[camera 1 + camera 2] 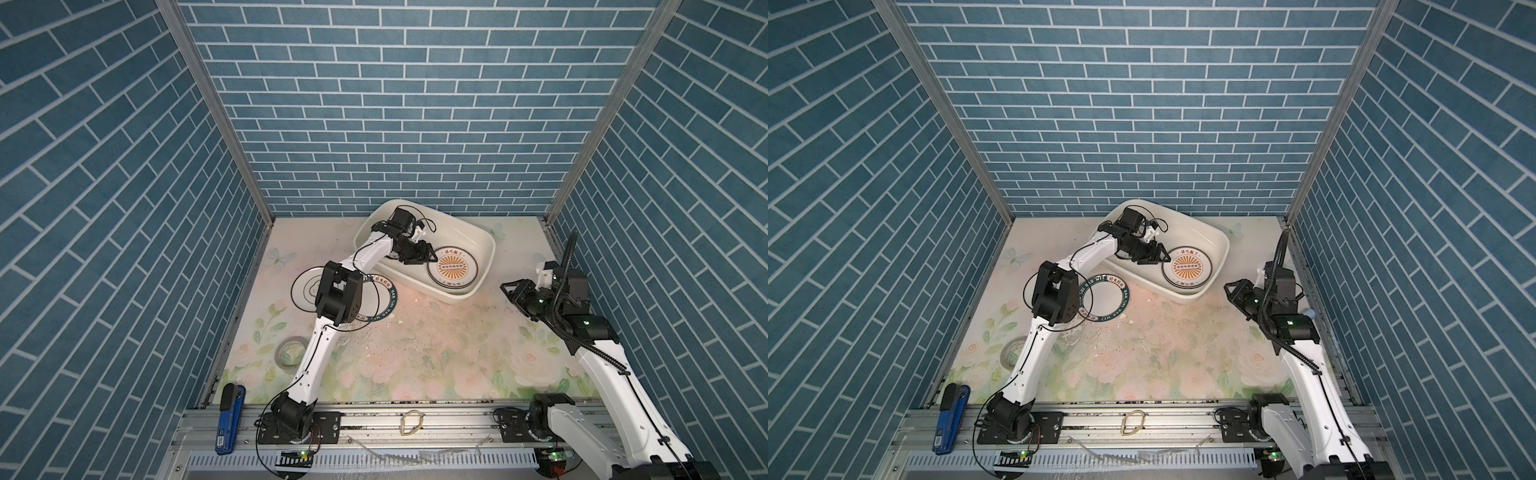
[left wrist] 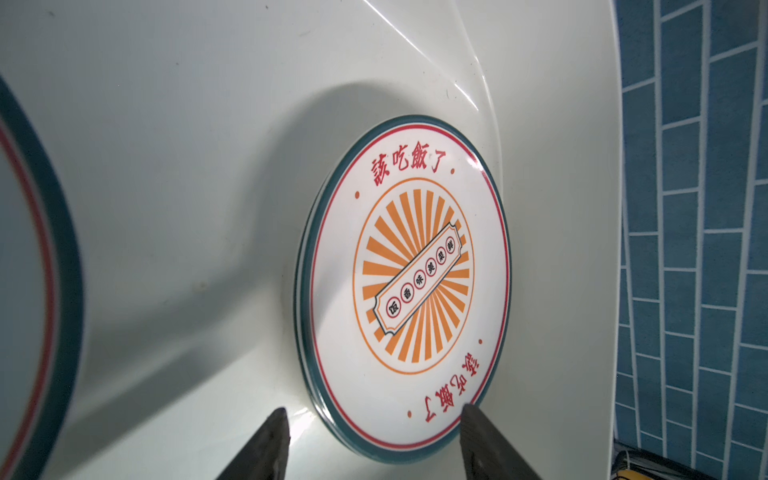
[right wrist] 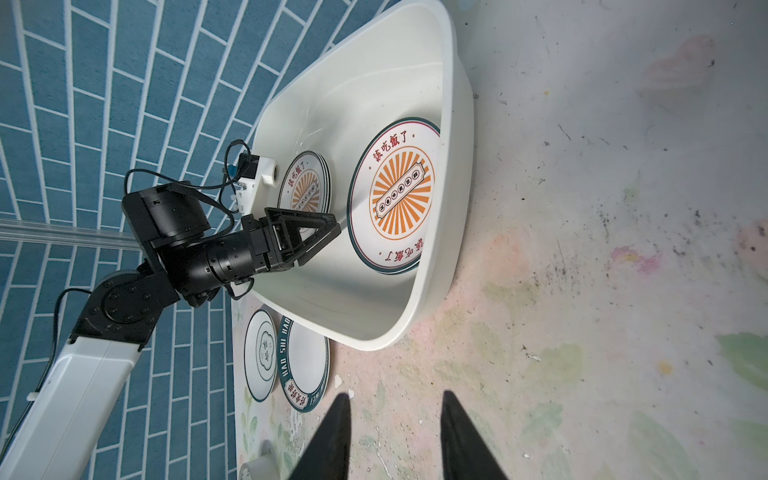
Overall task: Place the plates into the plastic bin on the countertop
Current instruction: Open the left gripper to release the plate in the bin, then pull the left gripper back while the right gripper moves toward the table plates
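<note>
Left and right jaws apart, teal-rimmed orange-sunburst plate (image 2: 411,274) flat in cream bin (image 1: 456,296)

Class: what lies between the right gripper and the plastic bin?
Only bare, scuffed countertop lies between the right gripper and the plastic bin, as the right wrist view shows.

The left arm (image 1: 336,297) partly hides the green-lettered plate (image 1: 384,303).

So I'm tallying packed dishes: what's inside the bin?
In the bin lie a near sunburst plate and a far sunburst plate, with the open left gripper inside too. What is stacked under them is covered.
</note>
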`<action>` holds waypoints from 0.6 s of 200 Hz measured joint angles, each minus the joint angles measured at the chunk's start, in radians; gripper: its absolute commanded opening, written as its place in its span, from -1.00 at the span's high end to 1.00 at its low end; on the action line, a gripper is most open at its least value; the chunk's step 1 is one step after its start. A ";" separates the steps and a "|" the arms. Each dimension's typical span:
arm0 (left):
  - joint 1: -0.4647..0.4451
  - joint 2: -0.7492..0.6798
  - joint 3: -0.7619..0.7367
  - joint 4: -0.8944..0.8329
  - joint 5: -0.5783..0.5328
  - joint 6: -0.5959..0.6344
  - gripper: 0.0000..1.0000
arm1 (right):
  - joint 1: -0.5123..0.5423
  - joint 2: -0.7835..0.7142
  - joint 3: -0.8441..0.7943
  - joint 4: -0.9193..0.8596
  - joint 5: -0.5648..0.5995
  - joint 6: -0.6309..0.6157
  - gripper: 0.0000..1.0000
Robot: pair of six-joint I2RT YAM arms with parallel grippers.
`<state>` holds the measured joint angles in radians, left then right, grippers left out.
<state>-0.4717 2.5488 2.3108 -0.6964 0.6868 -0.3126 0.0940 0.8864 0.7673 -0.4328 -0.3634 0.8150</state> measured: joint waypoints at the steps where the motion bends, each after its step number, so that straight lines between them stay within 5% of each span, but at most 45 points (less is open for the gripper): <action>1: 0.000 -0.002 0.001 -0.002 -0.002 0.003 -0.40 | 0.000 0.000 0.000 0.000 0.000 0.000 0.26; 64: 0.034 -0.248 0.002 -0.075 -0.076 0.119 -0.68 | -0.001 0.001 0.003 0.001 -0.015 -0.002 0.25; 120: 0.086 -0.639 -0.215 -0.051 -0.131 0.171 -0.86 | 0.000 0.022 0.041 0.019 -0.075 -0.004 0.20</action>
<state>-0.3859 1.9102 2.0960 -0.7471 0.5560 -0.1413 0.0937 0.9085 0.8082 -0.4141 -0.4385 0.8108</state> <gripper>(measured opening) 0.912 0.392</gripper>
